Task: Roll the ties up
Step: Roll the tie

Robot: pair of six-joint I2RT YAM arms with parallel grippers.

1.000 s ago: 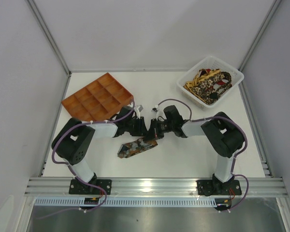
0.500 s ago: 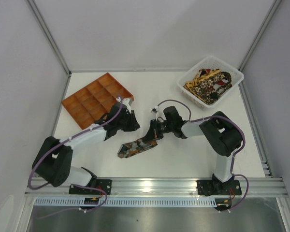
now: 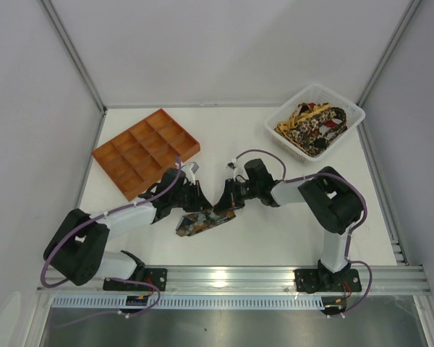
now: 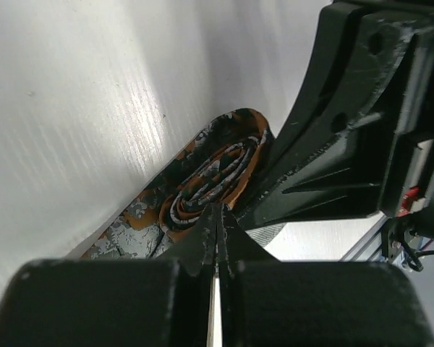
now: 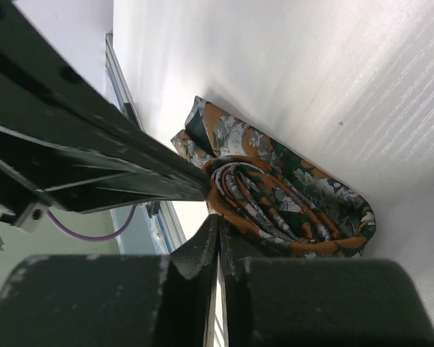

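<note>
a half-rolled rust-and-black necktie [image 3: 202, 221] lies near the middle of the table [image 3: 275, 231], coil at its right end, flat tail running left. left gripper [image 3: 200, 205] and right gripper [image 3: 224, 205] meet at the coil, both claws closed, tips on fabric; whether either pinches a layer is unclear. rolling looks midway; next, the coil needs turning along the tail, kept tight.

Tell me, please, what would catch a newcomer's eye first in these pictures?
In the middle of the table, the left gripper and right gripper, both shut, meet at the coil of a half-rolled rust-orange tie. A white basket heaped with more ties sits in the far right corner, an orange tray far left.
</note>
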